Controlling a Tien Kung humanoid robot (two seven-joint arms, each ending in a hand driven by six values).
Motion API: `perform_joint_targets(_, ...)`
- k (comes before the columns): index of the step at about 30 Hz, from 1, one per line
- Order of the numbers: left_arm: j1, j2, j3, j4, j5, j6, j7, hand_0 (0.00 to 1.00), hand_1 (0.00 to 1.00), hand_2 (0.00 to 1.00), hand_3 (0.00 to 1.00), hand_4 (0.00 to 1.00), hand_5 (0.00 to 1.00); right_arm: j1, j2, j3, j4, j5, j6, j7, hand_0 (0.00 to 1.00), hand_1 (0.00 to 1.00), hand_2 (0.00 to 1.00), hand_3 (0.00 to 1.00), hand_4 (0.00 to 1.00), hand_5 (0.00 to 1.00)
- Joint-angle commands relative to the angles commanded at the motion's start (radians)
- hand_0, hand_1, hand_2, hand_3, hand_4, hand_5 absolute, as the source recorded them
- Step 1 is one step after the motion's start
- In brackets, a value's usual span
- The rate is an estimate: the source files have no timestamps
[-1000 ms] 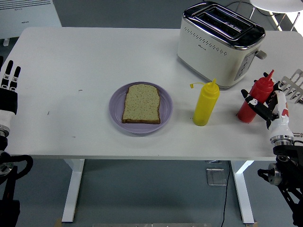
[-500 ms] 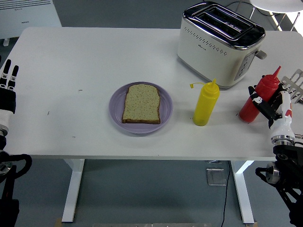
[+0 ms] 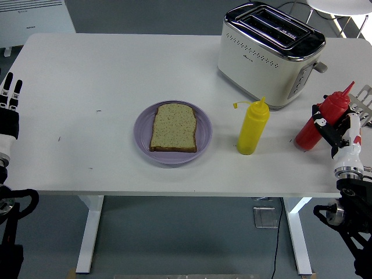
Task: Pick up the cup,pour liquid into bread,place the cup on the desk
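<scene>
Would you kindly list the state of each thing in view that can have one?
Red bottle: tilted right, capped, gripped by right hand.
Yellow bottle: upright, cap flipped open, untouched.
Bread: flat on plate, bare.
Toaster: slots empty.
Left hand: open, at table's left edge.

Bread (image 3: 174,127) lies on a plate (image 3: 143,140), bottle (image 3: 253,127) right, toaster (image 3: 269,53) behind.

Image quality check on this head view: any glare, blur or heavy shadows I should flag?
Head view: lighting is even and the white table is bright without washing out; shadows under the plate and yellow bottle are faint; the toaster has mild highlights on its chrome top; the bread is sharp; the tilted red bottle in the right hand looks only slightly soft.
</scene>
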Motion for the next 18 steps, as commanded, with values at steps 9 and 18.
perform_joint_targets(9,-0.001,0.0,-0.005,-0.001,0.0,0.001,-0.001,0.813,0.798,0.847,0.837,0.488,0.998,0.002,-0.002,0.015,0.016,0.049,0.009,0.009,0.366,0.355,0.459,0.549,0.577,0.009)
perform_joint_targets(18,0.0,0.0,-0.004,-0.001,0.0,0.001,-0.001,0.813,0.796,0.846,0.837,0.488,0.998,-0.011,-0.006,0.046,0.048,0.071,0.033,-0.004,0.394,0.362,0.462,0.549,0.489,0.002)
